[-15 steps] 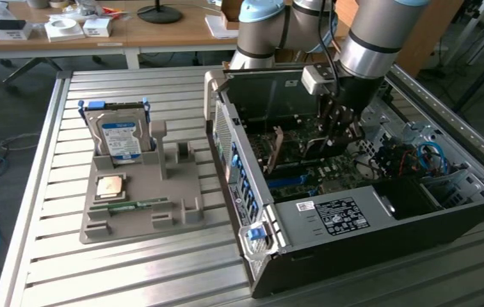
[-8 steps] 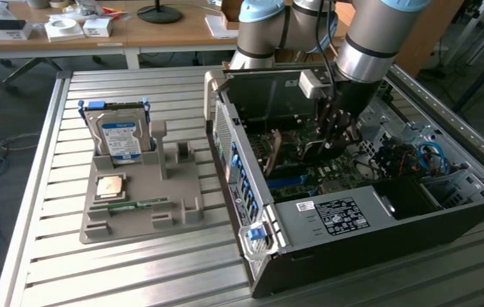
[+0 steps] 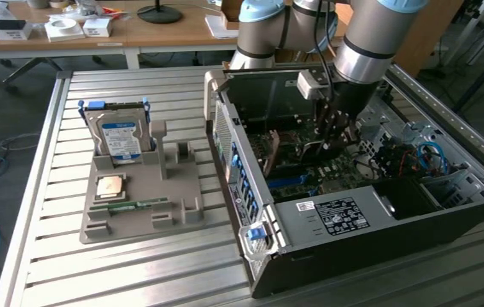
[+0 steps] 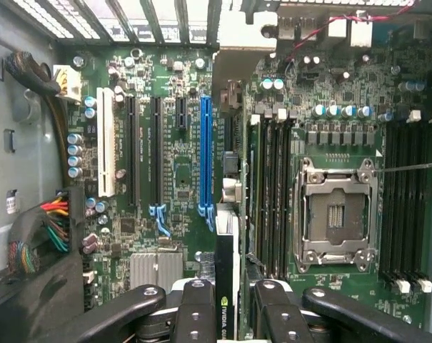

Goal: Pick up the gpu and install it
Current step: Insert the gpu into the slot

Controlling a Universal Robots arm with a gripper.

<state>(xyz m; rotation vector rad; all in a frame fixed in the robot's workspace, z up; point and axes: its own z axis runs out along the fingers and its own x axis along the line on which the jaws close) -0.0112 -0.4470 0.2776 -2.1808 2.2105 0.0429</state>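
Note:
The gpu [image 4: 226,239] is seen edge-on in the wrist view, a thin dark card with a green-and-white label near my fingers [image 4: 196,307]. My gripper [image 4: 226,304] is shut on it, one finger on each side. The card hangs just above the green motherboard [image 4: 166,179], beside the long blue slot [image 4: 205,153] and roughly parallel to it. A pale bracket [image 4: 244,39] shows at the card's far end, near the case's rear wall. In the exterior view my gripper [image 3: 338,134] is lowered inside the open computer case [image 3: 328,214], over the motherboard.
On the exterior view's left a grey holder [image 3: 144,198] carries a silver hard drive [image 3: 121,135], a processor chip [image 3: 109,186] and a green memory stick [image 3: 131,205]. Around the card are the CPU socket [image 4: 335,214], memory slots [image 4: 273,193] and a cable bundle [image 4: 48,229].

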